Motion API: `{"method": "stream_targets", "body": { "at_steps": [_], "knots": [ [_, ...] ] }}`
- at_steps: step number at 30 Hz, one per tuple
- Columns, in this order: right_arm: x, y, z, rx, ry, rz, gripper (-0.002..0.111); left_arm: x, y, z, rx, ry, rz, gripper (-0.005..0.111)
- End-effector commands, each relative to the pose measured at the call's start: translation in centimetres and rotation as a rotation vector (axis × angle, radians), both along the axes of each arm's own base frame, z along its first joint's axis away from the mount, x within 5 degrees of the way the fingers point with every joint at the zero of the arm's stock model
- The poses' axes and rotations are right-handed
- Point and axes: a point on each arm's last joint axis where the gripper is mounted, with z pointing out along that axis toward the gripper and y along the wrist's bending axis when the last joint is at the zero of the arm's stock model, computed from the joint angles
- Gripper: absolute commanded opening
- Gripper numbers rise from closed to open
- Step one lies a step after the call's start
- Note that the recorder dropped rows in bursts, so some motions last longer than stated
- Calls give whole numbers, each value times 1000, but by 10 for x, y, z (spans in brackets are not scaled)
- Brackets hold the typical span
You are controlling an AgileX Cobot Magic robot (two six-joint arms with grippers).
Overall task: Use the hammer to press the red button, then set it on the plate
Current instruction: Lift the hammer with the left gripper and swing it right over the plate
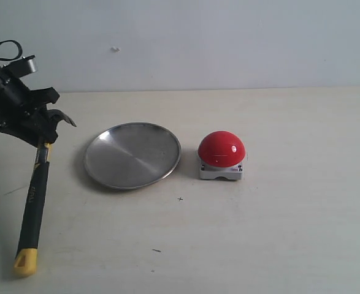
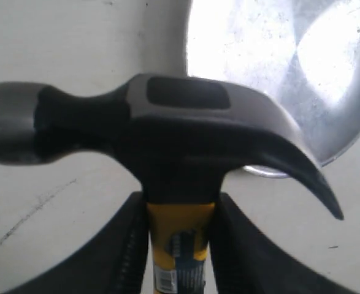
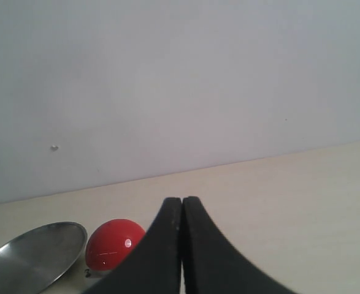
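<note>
My left gripper (image 1: 40,136) is shut on the hammer (image 1: 35,197) at its yellow neck, at the table's far left. The black handle slopes down to the yellow end near the front edge. In the left wrist view the dark head of the hammer (image 2: 167,128) fills the middle above the left gripper (image 2: 180,211). The silver plate (image 1: 132,155) lies just right of the hammer, also seen as the plate (image 2: 327,73). The red button (image 1: 221,149) stands right of the plate. My right gripper (image 3: 182,201) is shut on nothing, with the button (image 3: 112,244) and the plate (image 3: 32,254) beyond it.
The tabletop (image 1: 290,233) is pale beige, with a plain white wall (image 1: 229,43) behind it. A few small dark specks mark the surface in front of the plate. The right arm does not show in the exterior view.
</note>
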Motion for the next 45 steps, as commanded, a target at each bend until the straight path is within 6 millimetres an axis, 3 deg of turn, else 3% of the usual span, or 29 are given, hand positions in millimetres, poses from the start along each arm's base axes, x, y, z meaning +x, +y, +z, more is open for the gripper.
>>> {"method": "stream_targets", "body": {
  "at_steps": [1, 12, 22, 45],
  "knots": [
    [0, 0, -1, -8, -4, -7, 0, 3, 1, 18, -141, -78, -14, 0],
    [0, 0, -1, -8, -4, -7, 0, 6, -4, 25, -267, -140, -37, 0],
    [0, 0, -1, -8, -4, -7, 0, -3, -8, 9, -411, -144, -57, 0],
    [0, 0, -1, -8, -4, -7, 0, -14, -21, -5, -681, -207, 0, 0]
  ]
}}
